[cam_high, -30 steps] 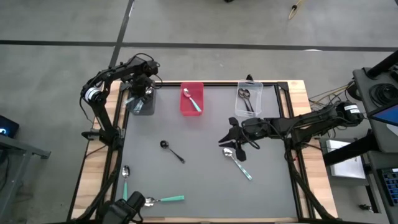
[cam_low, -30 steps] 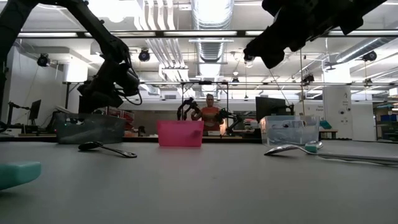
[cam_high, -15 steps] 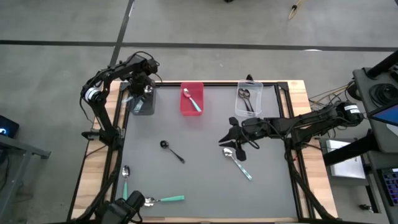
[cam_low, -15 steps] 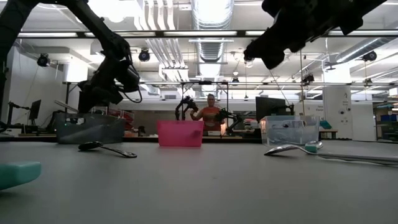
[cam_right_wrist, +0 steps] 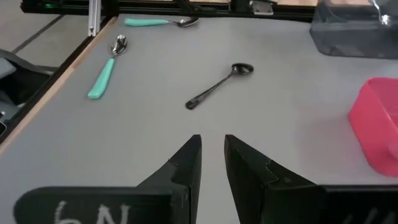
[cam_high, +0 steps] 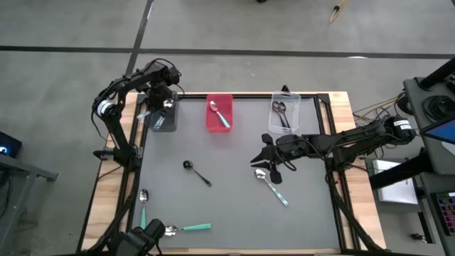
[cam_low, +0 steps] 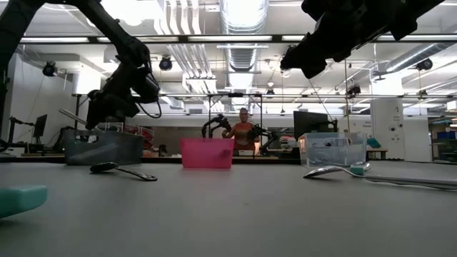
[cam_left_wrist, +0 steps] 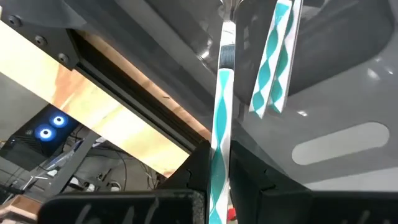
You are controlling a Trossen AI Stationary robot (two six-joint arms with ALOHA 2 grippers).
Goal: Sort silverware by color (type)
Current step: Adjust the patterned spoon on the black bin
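Left end effector [cam_high: 158, 107] clamped on a patterned-handled spoon [cam_left_wrist: 221, 118] above the grey bin [cam_high: 162, 119]. Right end effector [cam_right_wrist: 212, 163] hovered mid-desk [cam_high: 234, 206], fingers slightly apart, empty, beside a teal-handled spoon [cam_high: 272, 187]. Black spoon [cam_high: 197, 173] lay near centre.

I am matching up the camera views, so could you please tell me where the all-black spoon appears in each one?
High view: black spoon lies left of table centre.
Low view: it lies at the left, in front of the grey bin.
Left wrist view: not in it.
Right wrist view: ahead of the right gripper, mid-table.
Shared landmark: the red bin.
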